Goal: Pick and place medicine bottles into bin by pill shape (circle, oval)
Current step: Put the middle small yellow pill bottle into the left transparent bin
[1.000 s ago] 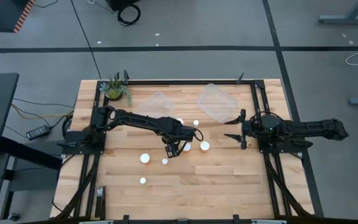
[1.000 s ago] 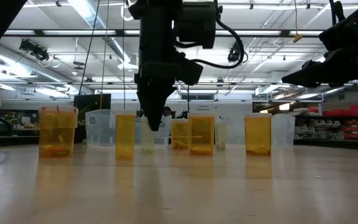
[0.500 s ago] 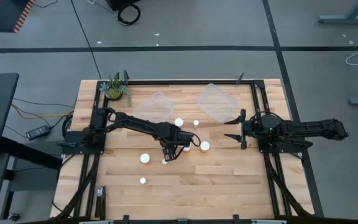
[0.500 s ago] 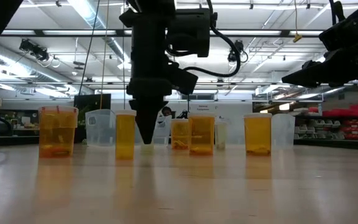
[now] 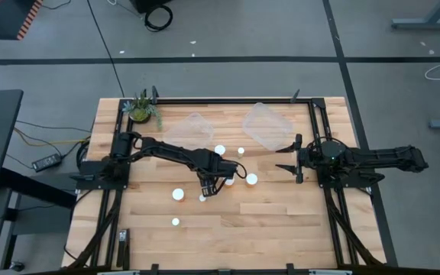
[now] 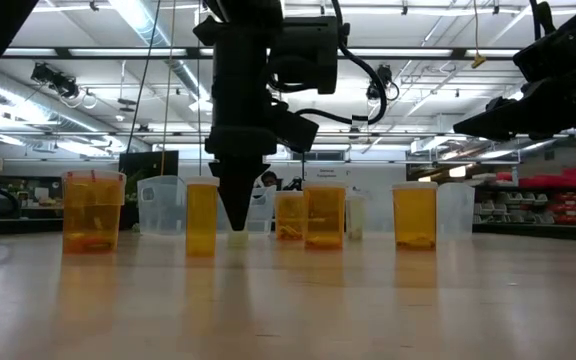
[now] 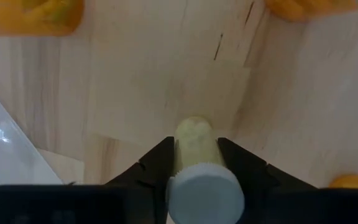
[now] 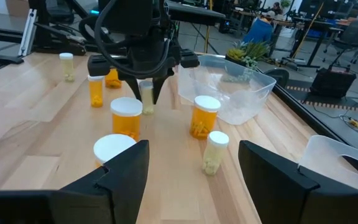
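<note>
**Left gripper clamping a small bottle at mid-table**

The left gripper's fingers (image 7: 154, 168) are pressing against both sides of a small pale bottle (image 7: 194, 149) with a white cap, which is standing upright on the wooden table (image 5: 281, 221) near its centre. The left gripper (image 5: 207, 188) is pointing straight down over it, its arm reaching in from the left edge. Other medicine bottles (image 5: 178, 194) are standing scattered around it, orange ones and smaller pale ones, all well apart from each other. Two clear bins (image 5: 266, 125) are sitting near the far edge. The right gripper (image 5: 287, 158) is waiting above the table by the right edge, its fingers (image 8: 126, 168) spread wide and holding nothing.
</note>
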Robot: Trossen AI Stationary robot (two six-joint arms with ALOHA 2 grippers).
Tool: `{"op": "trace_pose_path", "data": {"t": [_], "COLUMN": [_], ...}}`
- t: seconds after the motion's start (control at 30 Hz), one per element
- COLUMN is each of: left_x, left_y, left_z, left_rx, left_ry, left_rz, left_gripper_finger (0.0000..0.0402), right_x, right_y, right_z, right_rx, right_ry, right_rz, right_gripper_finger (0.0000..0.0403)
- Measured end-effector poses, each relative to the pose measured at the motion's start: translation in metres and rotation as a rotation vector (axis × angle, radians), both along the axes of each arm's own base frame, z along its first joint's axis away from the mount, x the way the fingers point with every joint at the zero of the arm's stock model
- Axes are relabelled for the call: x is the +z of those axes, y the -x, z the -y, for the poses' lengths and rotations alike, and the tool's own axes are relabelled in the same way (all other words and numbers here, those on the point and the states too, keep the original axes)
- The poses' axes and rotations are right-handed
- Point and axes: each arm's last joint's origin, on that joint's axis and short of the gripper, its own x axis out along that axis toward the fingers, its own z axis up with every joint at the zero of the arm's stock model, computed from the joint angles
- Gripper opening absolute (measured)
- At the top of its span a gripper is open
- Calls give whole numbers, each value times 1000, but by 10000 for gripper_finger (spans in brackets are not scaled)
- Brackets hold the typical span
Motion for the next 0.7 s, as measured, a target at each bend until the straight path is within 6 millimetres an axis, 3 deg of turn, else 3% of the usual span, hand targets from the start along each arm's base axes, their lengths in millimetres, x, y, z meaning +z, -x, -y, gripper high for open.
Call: {"op": "trace_pose_path", "data": {"t": [0.27, 0.5, 0.7], "left_x": [8, 41, 67], "left_y": [2, 10, 19], "left_z": [-6, -21, -47], "left_rx": [-3, 30, 89], "left_ry": [15, 22, 17], "left_rz": [6, 84, 154], "left_gripper_finger": [111, 117, 114], "right_x": [0, 0, 0], "right_y": [0, 0, 0], "right_z": [0, 0, 0], "right_rx": [0, 0, 0], "right_ry": [0, 0, 0], "right_rz": [0, 0, 0], "right_gripper_finger": [255, 255, 255]}}
